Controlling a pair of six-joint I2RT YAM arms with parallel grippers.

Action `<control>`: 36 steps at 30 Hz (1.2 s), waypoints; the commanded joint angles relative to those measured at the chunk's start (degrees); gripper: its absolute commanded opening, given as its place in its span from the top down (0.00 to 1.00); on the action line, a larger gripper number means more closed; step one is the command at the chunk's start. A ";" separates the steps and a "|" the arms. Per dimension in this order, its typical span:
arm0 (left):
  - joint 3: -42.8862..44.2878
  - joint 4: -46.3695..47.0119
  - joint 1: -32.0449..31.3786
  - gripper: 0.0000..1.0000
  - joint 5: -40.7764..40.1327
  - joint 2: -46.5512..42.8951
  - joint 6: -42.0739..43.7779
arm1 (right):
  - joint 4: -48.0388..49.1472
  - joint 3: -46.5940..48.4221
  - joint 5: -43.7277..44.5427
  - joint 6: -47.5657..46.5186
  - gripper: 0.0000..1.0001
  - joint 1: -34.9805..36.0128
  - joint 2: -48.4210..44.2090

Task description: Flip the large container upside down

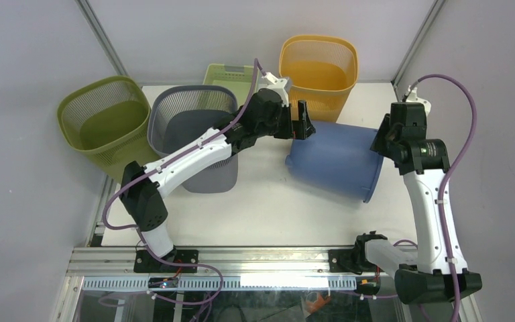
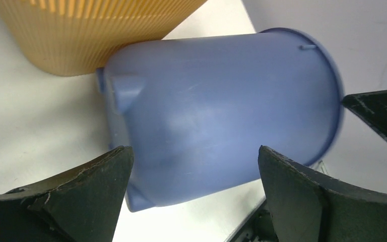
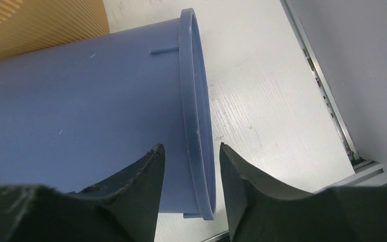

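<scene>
White table (image 1: 268, 215), tipped blue container (image 1: 335, 164), grey basket (image 1: 198, 134), orange basket (image 1: 318, 70)

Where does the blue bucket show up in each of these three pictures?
Top view: the blue bucket lies on its side, right of centre, between both arms.
Left wrist view: it fills the middle, base at the left.
Right wrist view: its wall and rim fill the left half.
Shared landmark: the orange basket behind it.

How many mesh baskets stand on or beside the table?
4: olive green basket at far left, grey basket beside it, light green basket partly hidden behind, orange basket at the back.
</scene>
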 commanded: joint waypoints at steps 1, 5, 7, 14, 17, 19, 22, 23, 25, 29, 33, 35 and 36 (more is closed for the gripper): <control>2.04 -0.55 1.05 0.01 -0.68 0.64 -0.31 | 4.72 0.16 -0.24 -1.86 0.55 -1.43 0.55; 2.04 -0.57 3.16 0.01 2.07 2.20 -1.08 | 5.48 -1.20 -0.87 -2.94 0.58 -3.42 1.28; 2.15 -0.48 3.69 0.01 2.94 2.96 -1.35 | 6.07 -2.22 -2.16 -3.16 0.59 -4.43 1.31; 1.43 0.37 4.01 0.01 6.90 4.83 -1.95 | 7.73 -5.81 -7.78 -2.72 0.76 -7.62 0.10; 0.67 1.77 4.14 0.01 9.23 5.16 -2.09 | 7.88 -6.65 -8.58 -2.84 0.81 -8.36 -0.26; 0.60 2.88 4.13 0.01 10.43 5.57 -2.48 | 7.93 -6.98 -9.05 -2.91 0.83 -8.71 -0.43; 1.47 3.27 4.54 0.01 8.94 6.64 -3.16 | 7.98 -7.59 -9.10 -2.98 0.90 -9.16 -0.40; 1.59 3.32 4.86 0.01 8.65 6.97 -3.87 | 7.97 -7.82 -8.87 -3.01 0.94 -9.21 -0.49; 0.98 4.36 5.77 0.01 8.80 7.31 -5.78 | 8.07 -8.15 -8.83 -3.17 0.97 -9.27 -0.84; -2.23 9.45 7.27 0.01 10.74 6.80 -10.19 | 8.53 -9.35 -10.21 -3.61 0.97 -9.17 -2.40; -7.27 18.02 8.64 0.01 14.07 6.29 -15.55 | 8.55 -10.24 -11.39 -3.80 0.98 -9.21 -2.84; -7.72 19.66 9.01 0.01 14.84 7.32 -17.49 | 8.58 -10.56 -11.84 -3.75 0.99 -9.20 -3.01; -7.79 20.10 9.04 0.01 15.02 7.81 -18.32 | 8.75 -10.68 -12.00 -3.74 0.99 -9.16 -3.11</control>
